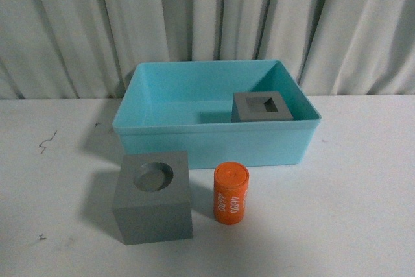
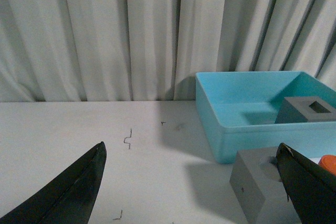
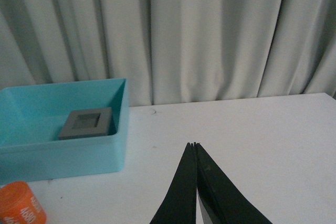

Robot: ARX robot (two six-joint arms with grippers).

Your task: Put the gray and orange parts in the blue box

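Observation:
The blue box (image 1: 214,141) stands at the middle back of the white table. Inside it, at the right front corner, rests a gray cube with a rectangular recess (image 1: 262,107) (image 2: 306,109) (image 3: 86,123). A gray cube with a round recess (image 1: 154,196) (image 2: 257,182) stands on the table in front of the box. The orange cylinder printed "4680" (image 1: 231,194) (image 3: 20,211) (image 2: 328,162) stands upright just right of it. Neither arm shows in the front view. My left gripper (image 2: 191,153) is open, its far finger in front of the round-recess cube. My right gripper (image 3: 194,144) is shut on nothing, off to the cylinder's right.
A pleated gray-white curtain (image 1: 207,17) hangs right behind the table. Small dark marks (image 1: 47,142) dot the tabletop at the left. The box's left half holds nothing.

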